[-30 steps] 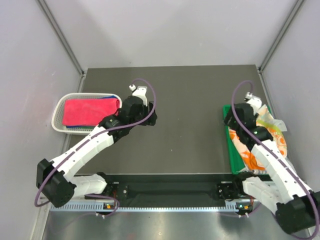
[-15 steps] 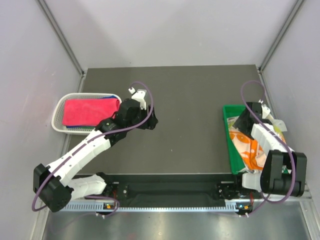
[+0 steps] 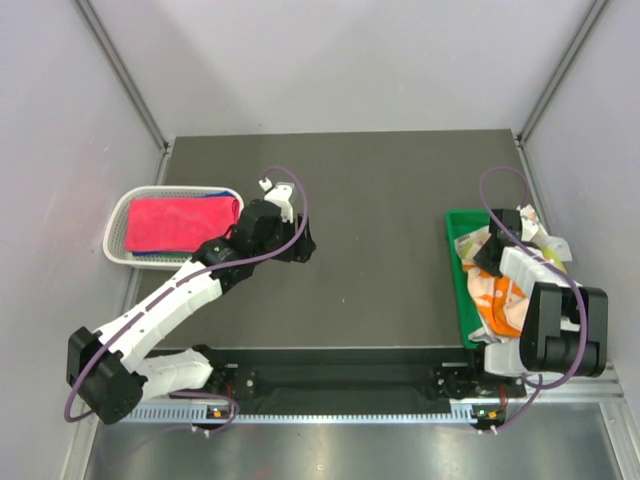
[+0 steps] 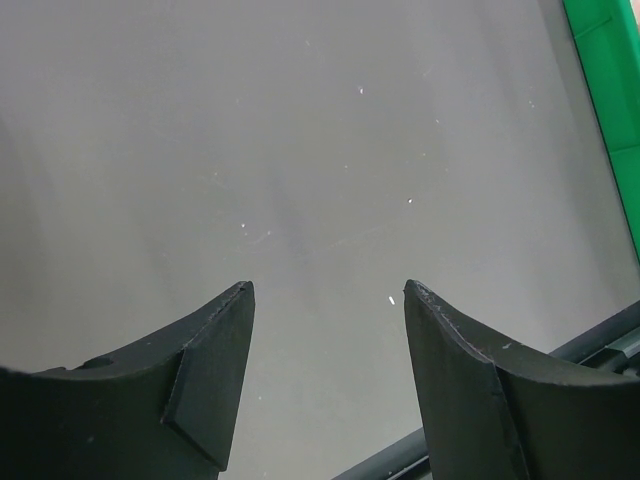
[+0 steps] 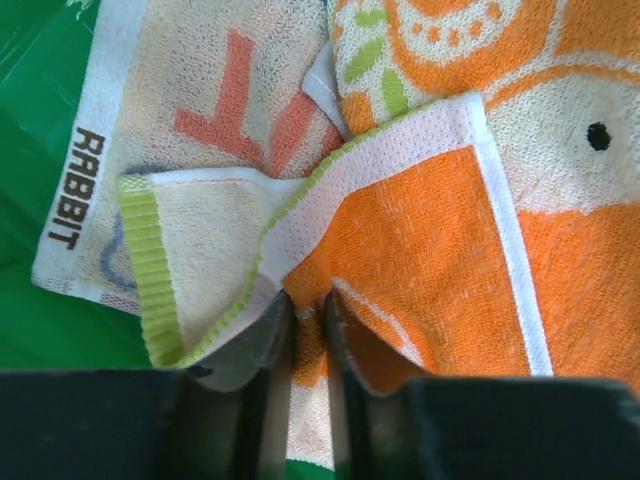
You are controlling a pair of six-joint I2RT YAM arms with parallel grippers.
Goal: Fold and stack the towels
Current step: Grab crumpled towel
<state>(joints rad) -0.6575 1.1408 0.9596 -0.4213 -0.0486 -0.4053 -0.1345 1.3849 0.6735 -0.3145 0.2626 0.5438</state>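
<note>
A folded pink-red towel (image 3: pixel 180 221) lies on a blue one (image 3: pixel 218 198) in the white mesh basket (image 3: pixel 122 212) at the left. Orange and white print towels (image 3: pixel 500 295) are heaped in the green tray (image 3: pixel 459 275) at the right. My right gripper (image 3: pixel 487 250) reaches down into that heap. In the right wrist view it (image 5: pixel 308 318) is shut on a pinched fold of the orange towel (image 5: pixel 430 260), beside the white letter-print towel (image 5: pixel 185 130). My left gripper (image 3: pixel 300 243) hangs open over bare table (image 4: pixel 300 180), nothing between its fingers (image 4: pixel 215 350).
The green tray's edge (image 4: pixel 605 90) shows at the far right of the left wrist view. The table's front rail (image 3: pixel 340 378) runs between the arm bases. Grey walls close in the left, back and right sides.
My right gripper has dropped onto the heap in the green tray and closed on the orange towel. My left arm has barely moved, still open.
</note>
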